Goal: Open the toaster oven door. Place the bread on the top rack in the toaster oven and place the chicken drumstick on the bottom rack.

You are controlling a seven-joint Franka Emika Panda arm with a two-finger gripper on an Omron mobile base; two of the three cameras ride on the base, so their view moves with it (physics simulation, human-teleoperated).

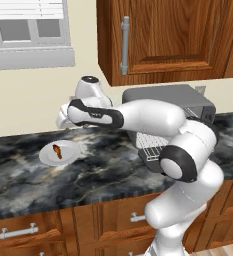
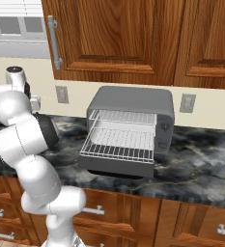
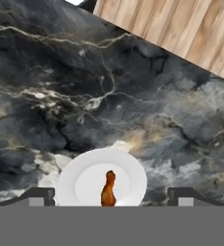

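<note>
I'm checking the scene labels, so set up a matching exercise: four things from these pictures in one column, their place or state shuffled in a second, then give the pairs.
Things:
1. chicken drumstick
2. toaster oven door
3. hand
4. white plate

Places or states:
A. folded down, flat at the front of the toaster oven
B. open, above the plate
C. on the dark marble counter, left of the oven
D. lying on the plate

Pairs: 1-D, 2-A, 3-B, 4-C
</note>
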